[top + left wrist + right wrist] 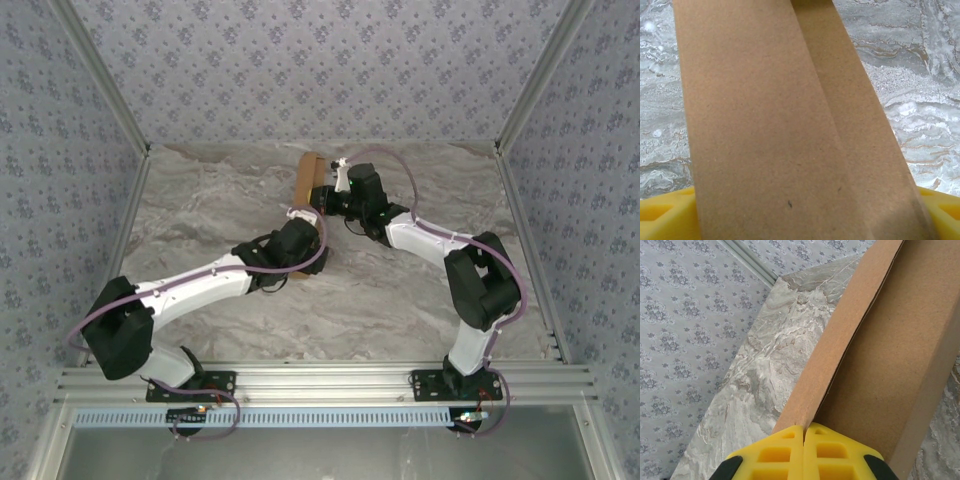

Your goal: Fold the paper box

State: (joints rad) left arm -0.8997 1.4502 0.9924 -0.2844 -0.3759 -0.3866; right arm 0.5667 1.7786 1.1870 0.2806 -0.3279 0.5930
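We see the paper box [309, 178] at the far middle of the counter [200, 205], raised as a narrow brown strip between the two arms. The right tool [804, 430] is closed on the edge of one cardboard wall, its fingers [775, 456] pressed together with the sheet between them. The left tool [298, 218] is at the near end of the box. Its own fingers [662, 215] sit wide on both sides of a creased panel (gripping or only supporting, we cannot tell). We judge that a long wall is already folded up, while closing and tucking the flaps is left.
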